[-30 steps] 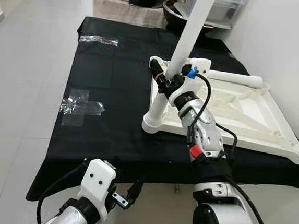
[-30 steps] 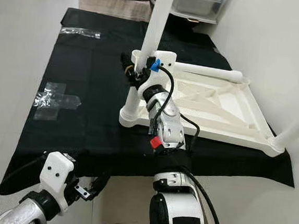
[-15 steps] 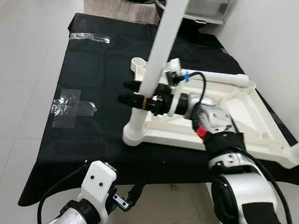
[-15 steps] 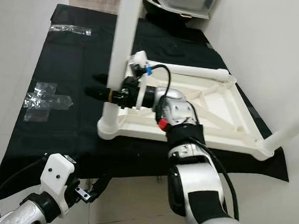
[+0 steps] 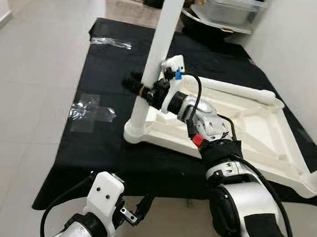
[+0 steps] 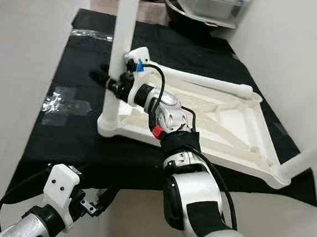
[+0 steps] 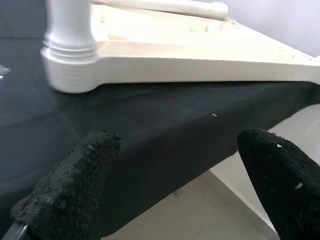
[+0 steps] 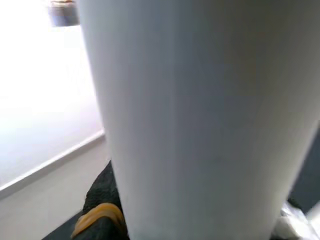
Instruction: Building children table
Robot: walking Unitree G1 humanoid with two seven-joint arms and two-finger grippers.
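We have our right pincer [image 5: 141, 89] clamped on the upright leg [image 5: 155, 57], which stands in the corner socket of the upside-down tabletop [image 5: 251, 132] lying on the black cloth [image 5: 97, 146], at about 11 o'clock from us. A second leg [image 5: 233, 90] lies along the far edge at 1 o'clock. Our left pincer [image 7: 175, 175] hangs wide apart, holding nothing, near the cloth's edge at 7 o'clock. If we twist off-axis, the leg may cross-thread or tilt; pulling sideways may drag the tabletop and cloth.
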